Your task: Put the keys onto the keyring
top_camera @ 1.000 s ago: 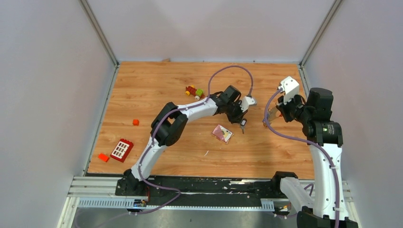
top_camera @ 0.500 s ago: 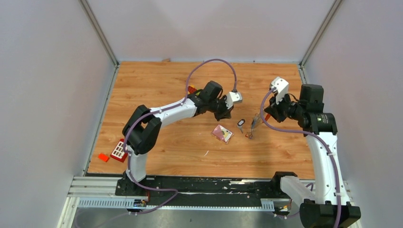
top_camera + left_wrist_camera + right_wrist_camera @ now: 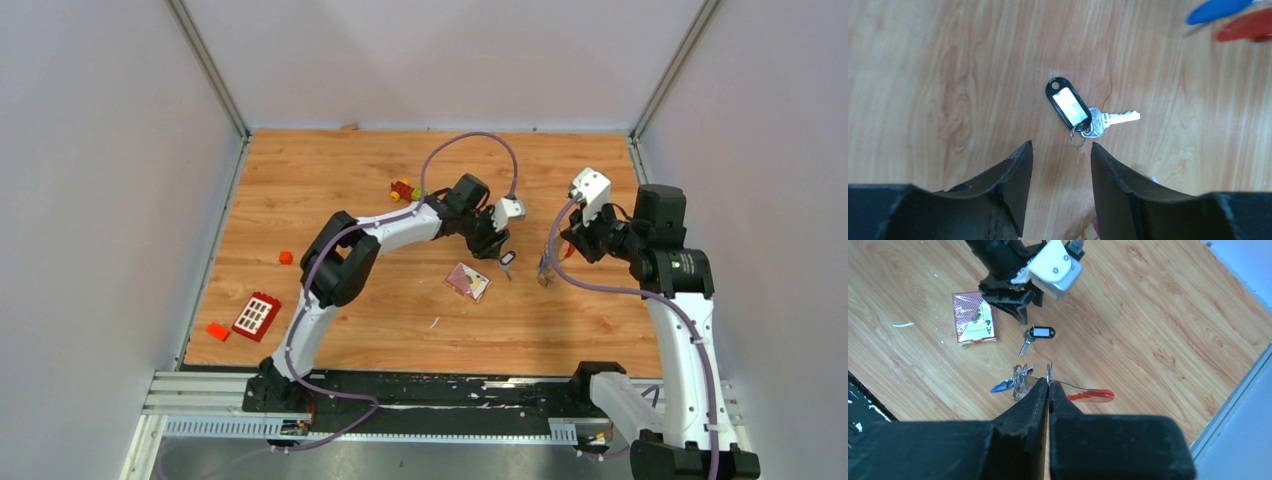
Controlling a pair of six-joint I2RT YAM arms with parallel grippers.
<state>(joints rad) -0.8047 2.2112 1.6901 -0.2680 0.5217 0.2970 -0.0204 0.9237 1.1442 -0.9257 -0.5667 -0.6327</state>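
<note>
Right jaws seemingly pinch keyring (image 3: 1089, 395); left jaws gape above 1 key (image 3: 1109, 119).

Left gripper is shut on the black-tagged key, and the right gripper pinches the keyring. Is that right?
No. The left gripper is open; the black-tagged key lies loose on the table ahead of it, as the left wrist view shows. The right gripper does pinch the keyring.
</note>
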